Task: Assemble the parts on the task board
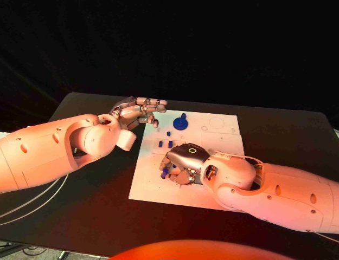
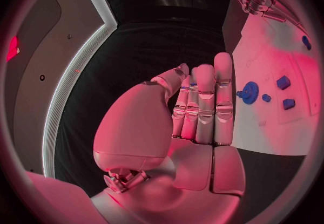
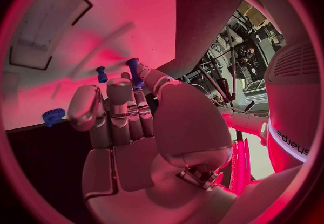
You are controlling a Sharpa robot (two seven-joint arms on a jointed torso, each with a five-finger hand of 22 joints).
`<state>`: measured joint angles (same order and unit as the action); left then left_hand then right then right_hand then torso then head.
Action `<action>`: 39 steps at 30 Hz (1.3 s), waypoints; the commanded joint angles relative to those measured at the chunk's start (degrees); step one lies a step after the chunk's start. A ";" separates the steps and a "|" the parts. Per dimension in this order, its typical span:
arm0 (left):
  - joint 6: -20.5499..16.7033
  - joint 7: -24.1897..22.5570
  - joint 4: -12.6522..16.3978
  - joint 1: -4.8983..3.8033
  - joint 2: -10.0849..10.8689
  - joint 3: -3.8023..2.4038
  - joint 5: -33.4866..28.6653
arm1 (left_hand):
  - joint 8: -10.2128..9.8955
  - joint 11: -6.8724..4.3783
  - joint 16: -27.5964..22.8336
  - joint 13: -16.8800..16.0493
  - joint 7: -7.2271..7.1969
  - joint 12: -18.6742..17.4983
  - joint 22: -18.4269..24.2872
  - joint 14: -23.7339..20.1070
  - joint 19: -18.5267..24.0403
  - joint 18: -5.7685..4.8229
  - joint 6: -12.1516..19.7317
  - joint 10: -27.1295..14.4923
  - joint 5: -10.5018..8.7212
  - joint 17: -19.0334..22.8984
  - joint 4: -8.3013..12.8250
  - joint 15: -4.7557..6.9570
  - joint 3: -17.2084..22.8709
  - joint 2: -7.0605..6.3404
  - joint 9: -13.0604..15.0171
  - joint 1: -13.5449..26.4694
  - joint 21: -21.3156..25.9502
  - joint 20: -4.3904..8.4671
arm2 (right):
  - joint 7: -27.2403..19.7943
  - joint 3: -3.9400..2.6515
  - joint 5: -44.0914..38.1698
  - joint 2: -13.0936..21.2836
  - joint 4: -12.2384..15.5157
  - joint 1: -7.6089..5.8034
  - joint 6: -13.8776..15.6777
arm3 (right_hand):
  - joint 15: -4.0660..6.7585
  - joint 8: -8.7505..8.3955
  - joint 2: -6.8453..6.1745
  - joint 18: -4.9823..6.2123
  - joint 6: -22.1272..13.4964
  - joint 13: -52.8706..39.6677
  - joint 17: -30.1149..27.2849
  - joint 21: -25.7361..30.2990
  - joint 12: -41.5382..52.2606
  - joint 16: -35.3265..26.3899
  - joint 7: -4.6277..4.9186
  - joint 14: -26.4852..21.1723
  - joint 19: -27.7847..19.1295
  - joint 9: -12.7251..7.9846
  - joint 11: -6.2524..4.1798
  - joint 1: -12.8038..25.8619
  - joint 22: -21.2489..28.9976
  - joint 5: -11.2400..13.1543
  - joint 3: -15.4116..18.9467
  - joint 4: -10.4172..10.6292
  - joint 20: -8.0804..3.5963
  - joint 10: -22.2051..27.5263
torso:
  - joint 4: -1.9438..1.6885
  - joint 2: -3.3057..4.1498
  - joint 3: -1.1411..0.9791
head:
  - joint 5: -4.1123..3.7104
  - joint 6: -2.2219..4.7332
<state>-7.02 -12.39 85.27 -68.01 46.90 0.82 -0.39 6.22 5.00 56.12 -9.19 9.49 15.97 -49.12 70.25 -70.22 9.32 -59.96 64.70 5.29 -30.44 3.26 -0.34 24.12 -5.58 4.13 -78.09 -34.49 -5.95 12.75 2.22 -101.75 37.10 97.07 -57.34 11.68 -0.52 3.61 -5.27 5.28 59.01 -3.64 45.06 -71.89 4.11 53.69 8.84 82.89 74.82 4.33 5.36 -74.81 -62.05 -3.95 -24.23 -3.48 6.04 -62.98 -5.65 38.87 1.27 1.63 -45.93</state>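
Observation:
The white task board (image 1: 220, 138) lies in the middle of the black table. A blue gear (image 1: 181, 123) stands near its far left part, with small blue pieces (image 1: 165, 144) a little nearer. My right hand (image 1: 186, 162) hovers over the board's near left area. Its thumb and a finger pinch a small blue peg (image 3: 133, 70), seen also as the blue peg (image 1: 165, 173) under the fingers. A second blue peg (image 3: 101, 74) stands close by on the board. My left hand (image 1: 142, 114) hovers at the board's far left corner, fingers straight and side by side, holding nothing.
Bare black tabletop (image 1: 98, 200) lies left of and in front of the board. Outlined recesses (image 1: 216, 127) mark the board's far right part. In the left wrist view the gear (image 2: 250, 93) and loose blue pieces (image 2: 283, 82) lie beyond my left hand (image 2: 202, 105).

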 commanded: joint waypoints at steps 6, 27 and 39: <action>1.06 -0.08 0.13 0.00 -0.04 -0.04 0.09 | 0.26 -0.02 -0.34 -0.06 -0.12 0.30 0.10 -0.39 0.35 1.09 0.18 -0.44 0.05 0.08 0.02 0.07 -0.38 0.23 0.08 -0.01 0.20 -0.04 | 0.80 0.12 -1.61 -0.25 -0.11 0.10 -0.07 | -0.16 -0.06 -1.63 1.45 -3.27 -0.07 -2.81 1.91 0.33 -2.17 -0.11 -0.94 -1.54 -0.49 0.51 0.65 2.49 -0.93 2.95 0.25 0.39 3.63 | 0.00 -0.02 -0.02 | -0.07 -0.02; 1.17 0.30 0.04 -0.01 0.39 -0.03 0.09 | 0.28 -0.01 -0.41 -0.07 -0.11 0.34 0.20 -0.46 0.41 1.11 0.21 -0.50 0.04 0.22 0.00 0.06 -0.43 0.24 0.08 0.02 0.37 -0.05 | -1.37 -0.65 6.46 9.64 6.95 -0.74 13.97 | -0.06 0.47 -0.41 1.86 -2.51 -0.33 -7.48 4.00 4.53 -5.87 0.62 -1.02 -1.98 -0.13 0.46 -0.68 5.11 -2.71 6.99 0.92 0.36 2.24 | 0.18 -0.12 -0.08 | -1.61 1.10; 0.89 0.05 0.42 0.01 0.66 -0.02 0.09 | 0.35 -0.04 -0.41 -0.08 -0.17 0.41 0.25 -0.51 0.44 1.12 0.15 -0.51 0.05 0.24 0.01 0.06 -0.45 0.30 0.09 -0.01 0.45 -0.05 | 9.48 -0.73 19.87 24.14 12.61 -4.22 4.12 | 3.59 3.77 -1.98 -1.90 1.56 -19.07 16.17 -9.13 28.16 15.32 -2.70 4.04 7.74 0.79 -4.19 5.83 -13.06 -12.85 15.74 8.38 -3.08 -15.98 | 1.31 -0.28 0.17 | -3.99 1.88</action>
<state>-6.87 -11.96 85.52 -67.99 47.66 0.83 -0.39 6.21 5.00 55.90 -9.21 9.49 16.00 -48.96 70.25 -70.22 9.32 -59.96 64.70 5.29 -30.27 3.26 -0.34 24.12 -5.58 4.14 -78.10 -34.26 -5.95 17.36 1.38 -86.96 60.66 109.13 -61.56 20.35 2.64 7.11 -7.24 3.93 60.60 -19.18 59.55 -80.48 28.73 67.52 6.51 83.92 82.06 5.08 1.27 -69.07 -74.27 -15.59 -9.30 4.53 3.06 -79.18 -4.74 38.59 1.41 -1.80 -44.16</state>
